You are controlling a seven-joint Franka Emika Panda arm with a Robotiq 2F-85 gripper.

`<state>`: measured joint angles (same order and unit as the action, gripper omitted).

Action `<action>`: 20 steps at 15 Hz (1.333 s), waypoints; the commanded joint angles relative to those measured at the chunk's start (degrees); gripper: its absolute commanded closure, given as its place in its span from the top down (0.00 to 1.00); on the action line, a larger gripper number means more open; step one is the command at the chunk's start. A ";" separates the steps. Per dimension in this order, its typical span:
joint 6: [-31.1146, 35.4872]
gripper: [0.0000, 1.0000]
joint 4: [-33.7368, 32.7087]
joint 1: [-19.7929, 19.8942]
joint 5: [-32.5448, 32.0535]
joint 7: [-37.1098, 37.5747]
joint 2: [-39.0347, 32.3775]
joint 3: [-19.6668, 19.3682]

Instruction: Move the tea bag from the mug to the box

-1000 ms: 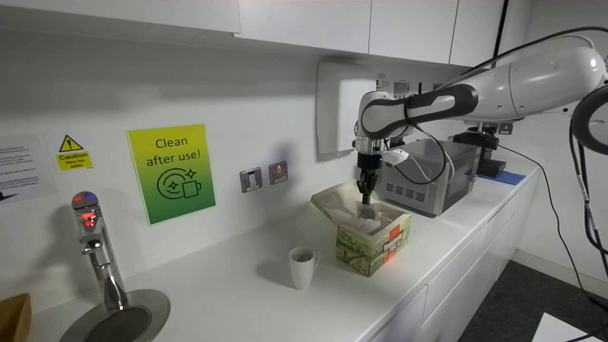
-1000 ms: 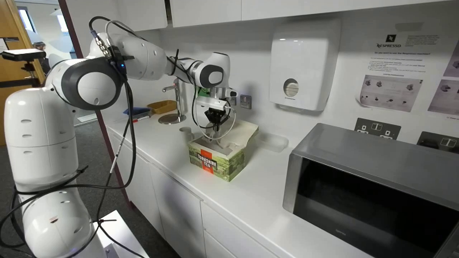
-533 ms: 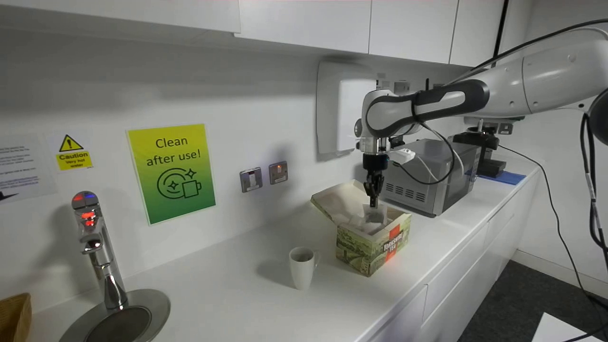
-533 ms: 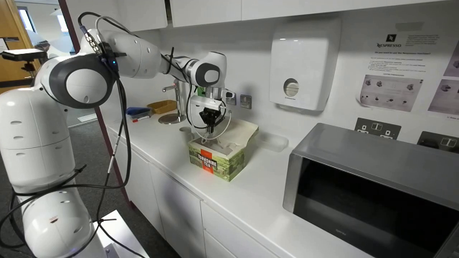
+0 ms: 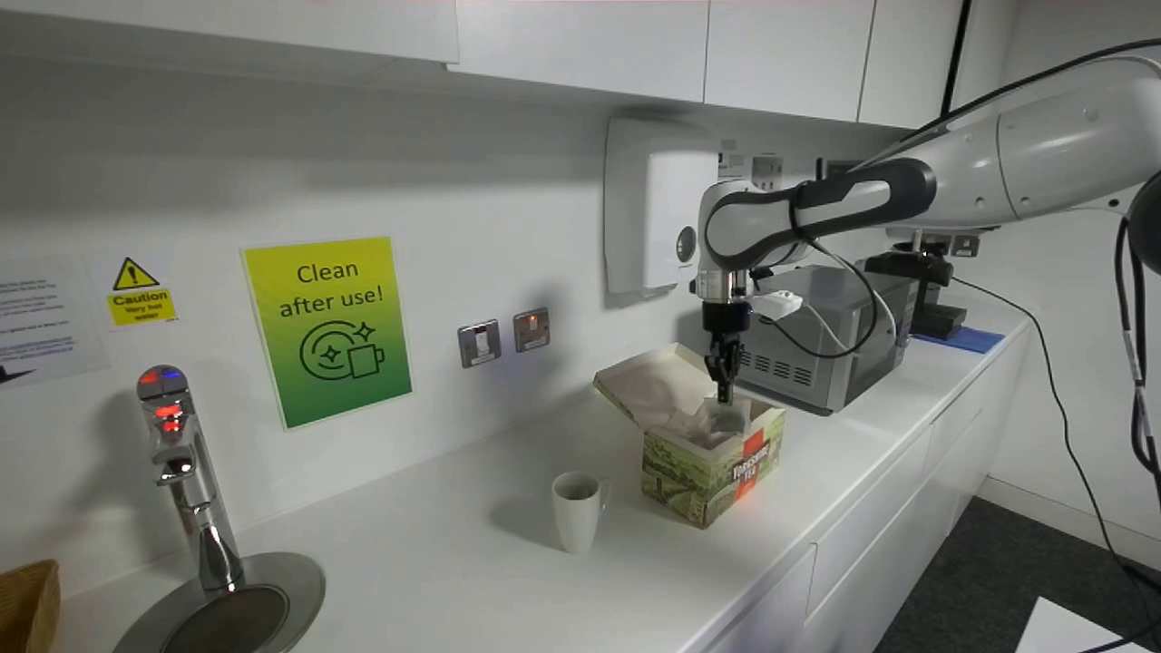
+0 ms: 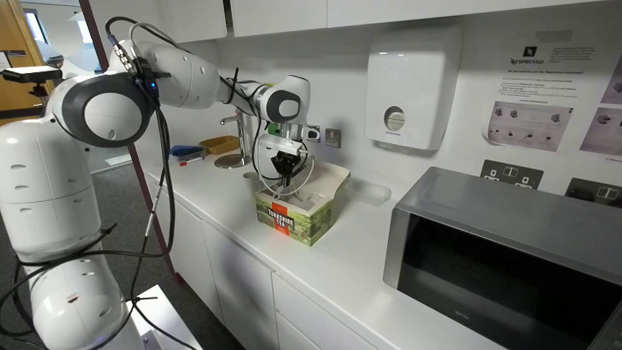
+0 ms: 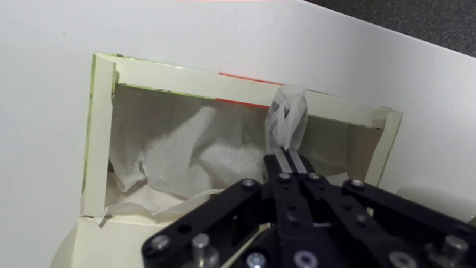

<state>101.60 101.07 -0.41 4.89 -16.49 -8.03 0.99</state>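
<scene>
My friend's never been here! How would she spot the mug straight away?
Find the long white counter, with a silver tap and, farther along, an open Yorkshire Tea box. The mug stands upright between them, nearer the box but not touching it. Unlike the big printed box, it's small, white and has a handle.

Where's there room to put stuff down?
The counter is bare between round drain and mug, and near its front edge between box and microwave. Crowded around the box: pincer gripping the tea bag at the opening, clear tub beside.
</scene>
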 commanded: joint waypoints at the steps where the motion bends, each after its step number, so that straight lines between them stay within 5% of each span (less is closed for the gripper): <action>1: -0.01 0.00 0.93 0.17 -0.72 1.18 1.94 0.10; 20: 4.24 0.00 -2.28 -0.23 -1.26 4.03 -2.87 0.20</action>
<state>105.11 99.95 -0.61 4.87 -14.51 -10.50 1.00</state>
